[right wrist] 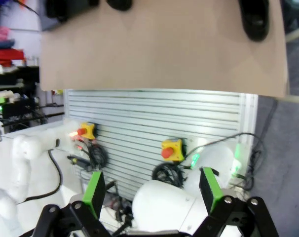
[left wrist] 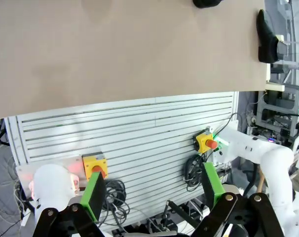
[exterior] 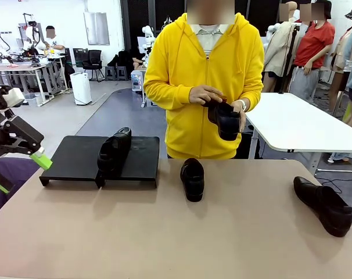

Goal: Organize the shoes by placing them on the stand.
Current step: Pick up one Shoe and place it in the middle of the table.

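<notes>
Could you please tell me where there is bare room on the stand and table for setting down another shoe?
Free: the stand left of the shoe on the stand; the near side of the table; the stretch between the middle shoe and the right shoe. Crowded: the stand's middle.

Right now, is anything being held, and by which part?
Left pincer and right pincer are open and empty. The person's hands hold one shoe: one hand on its upper end, one along its side.

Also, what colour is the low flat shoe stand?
The low flat stand is black; front view shows it best.
</notes>
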Motion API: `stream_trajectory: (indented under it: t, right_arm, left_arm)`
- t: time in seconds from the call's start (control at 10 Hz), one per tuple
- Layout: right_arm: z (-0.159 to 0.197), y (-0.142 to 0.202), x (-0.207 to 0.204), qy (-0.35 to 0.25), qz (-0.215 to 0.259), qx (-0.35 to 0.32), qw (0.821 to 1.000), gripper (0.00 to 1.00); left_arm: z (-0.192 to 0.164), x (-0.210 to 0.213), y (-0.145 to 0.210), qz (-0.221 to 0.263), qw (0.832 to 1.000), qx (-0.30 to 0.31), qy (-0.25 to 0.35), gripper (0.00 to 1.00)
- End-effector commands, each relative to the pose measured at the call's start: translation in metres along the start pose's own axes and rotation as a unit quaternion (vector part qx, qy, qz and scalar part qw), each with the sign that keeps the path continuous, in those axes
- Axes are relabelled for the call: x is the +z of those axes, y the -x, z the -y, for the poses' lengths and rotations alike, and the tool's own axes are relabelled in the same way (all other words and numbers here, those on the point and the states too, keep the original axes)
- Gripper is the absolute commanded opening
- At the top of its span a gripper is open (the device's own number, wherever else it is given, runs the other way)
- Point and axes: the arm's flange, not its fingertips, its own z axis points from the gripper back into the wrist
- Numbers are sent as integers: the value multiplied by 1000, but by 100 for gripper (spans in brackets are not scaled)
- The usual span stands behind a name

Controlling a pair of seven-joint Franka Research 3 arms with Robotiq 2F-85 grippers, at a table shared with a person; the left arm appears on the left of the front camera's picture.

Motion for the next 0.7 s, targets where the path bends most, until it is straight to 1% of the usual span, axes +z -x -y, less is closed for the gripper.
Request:
stream_trajectory:
  t: [0.0,0.1,0.2,0.3,0.4,0.5,0.6]
  right_arm:
    - [-11,-76,-57,142,-75,68,985,100]
    - [4,-95,-82,164,-76,79,980,100]
    - [24,-110,-103,162,-68,88,981,100]
    - [41,-121,-123,159,-56,99,981,100]
    - [62,-128,-141,168,-36,96,980,100]
    - [72,-136,-153,165,-27,93,982,100]
    - [37,-129,-141,172,-65,85,979,100]
  left_arm:
    - [12,12,-36,-31,999,-42,5,100]
    - [12,12,-36,-31,999,-42,5,100]
    - [12,12,-36,-31,999,-42,5,100]
    - [12,12,-36,-31,999,-42,5,100]
    - [12,12,-36,-31,999,-42,5,100]
    - [12,12,-36,-31,999,-42,5,100]
    - [12,12,-36,-31,999,-42,5,100]
